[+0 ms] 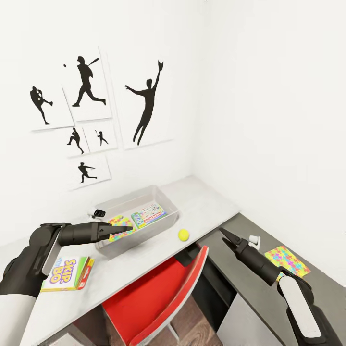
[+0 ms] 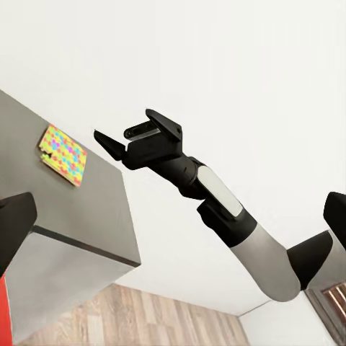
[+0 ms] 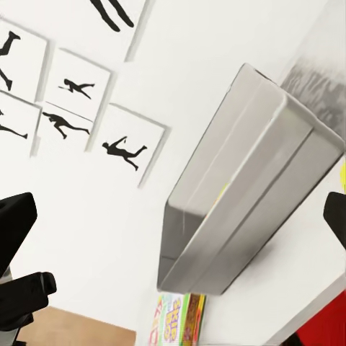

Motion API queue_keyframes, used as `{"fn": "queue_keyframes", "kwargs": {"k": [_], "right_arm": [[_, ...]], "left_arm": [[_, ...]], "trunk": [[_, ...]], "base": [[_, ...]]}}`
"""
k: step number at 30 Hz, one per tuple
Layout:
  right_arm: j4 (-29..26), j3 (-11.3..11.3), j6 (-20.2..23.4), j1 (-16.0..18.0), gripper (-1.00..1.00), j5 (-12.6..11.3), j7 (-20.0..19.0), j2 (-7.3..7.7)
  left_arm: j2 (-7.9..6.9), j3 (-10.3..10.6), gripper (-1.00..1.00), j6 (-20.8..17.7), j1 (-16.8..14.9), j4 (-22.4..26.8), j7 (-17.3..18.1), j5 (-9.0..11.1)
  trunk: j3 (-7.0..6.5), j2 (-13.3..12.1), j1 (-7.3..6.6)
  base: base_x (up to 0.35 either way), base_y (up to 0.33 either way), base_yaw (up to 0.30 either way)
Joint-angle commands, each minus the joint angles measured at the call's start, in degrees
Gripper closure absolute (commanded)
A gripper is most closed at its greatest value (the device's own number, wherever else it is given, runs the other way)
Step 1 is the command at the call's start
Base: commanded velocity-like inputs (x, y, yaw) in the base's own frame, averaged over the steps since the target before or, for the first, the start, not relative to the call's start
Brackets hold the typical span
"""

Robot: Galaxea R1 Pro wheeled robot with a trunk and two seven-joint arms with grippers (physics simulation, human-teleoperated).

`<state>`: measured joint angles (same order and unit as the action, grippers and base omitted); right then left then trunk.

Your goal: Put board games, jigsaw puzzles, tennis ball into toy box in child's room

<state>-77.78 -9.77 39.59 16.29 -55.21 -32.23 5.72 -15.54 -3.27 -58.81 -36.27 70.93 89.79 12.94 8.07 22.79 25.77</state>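
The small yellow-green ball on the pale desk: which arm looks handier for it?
Probably the right. The small yellow-green ball lies near the desk's front edge, close to the open right gripper; the left gripper hangs over the light-grey tub.

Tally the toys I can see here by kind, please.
Board games: 2, SKIP BO box on the table, Monopoly box in the toy box
Jigsaw puzzles: 2, one in the box, one on the dark desk
Tennis ball: 1
Total: 5

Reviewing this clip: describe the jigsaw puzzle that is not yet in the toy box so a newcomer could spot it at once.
Find the lower dark-grey desk at the right of the pale table. Near its far right edge, beyond the right gripper, lies the jigsaw puzzle, a thin flat square of bright interlocking pieces. Unlike the SKIP BO box it is unlettered.
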Motion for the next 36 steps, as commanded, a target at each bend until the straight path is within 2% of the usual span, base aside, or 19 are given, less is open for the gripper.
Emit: {"fn": "queue_keyframes", "kwargs": {"k": [1, 10, 29, 31, 36], "right_arm": [[0.01, -0.07, 0.41, 0.05, -1.0, -0.25, -0.02, -0.01], [0.12, -0.07, 0.42, 0.05, -1.0, -0.19, -0.97, -0.01], [0.74, -0.21, 0.48, 0.05, -1.0, -0.23, -2.2, 0.07], [0.76, -0.45, 0.49, 0.05, -1.0, -0.24, -2.21, 0.07], [0.81, -2.95, 0.62, 0.03, -1.0, -0.27, -2.33, 0.08]], "left_arm": [[-0.02, 0.02, -1.0, -0.61, -0.07, 0.01, 0.21, -0.02], [-0.02, 0.02, -1.0, -0.61, -0.07, 0.0, 0.21, 0.03], [-0.02, 0.02, -1.0, -0.73, -0.03, -0.09, 0.21, -0.11], [-0.02, 0.02, -1.0, -0.78, -0.03, -0.09, 0.21, -0.11], [0.02, 0.07, -1.0, -0.98, -0.03, -0.09, 0.21, -0.12]], "trunk": [[0.13, 0.13, 0.02], [0.13, 0.13, 0.02], [0.04, 0.13, 0.02], [0.0, 0.13, 0.02], [-0.11, 0.13, 0.02]], "base": [[-0.164, 0.0, -0.057], [-0.143, 0.0, -0.211], [-0.012, 0.0, -0.276], [0.0, 0.0, -0.278], [0.0, 0.0, -0.278]]}}
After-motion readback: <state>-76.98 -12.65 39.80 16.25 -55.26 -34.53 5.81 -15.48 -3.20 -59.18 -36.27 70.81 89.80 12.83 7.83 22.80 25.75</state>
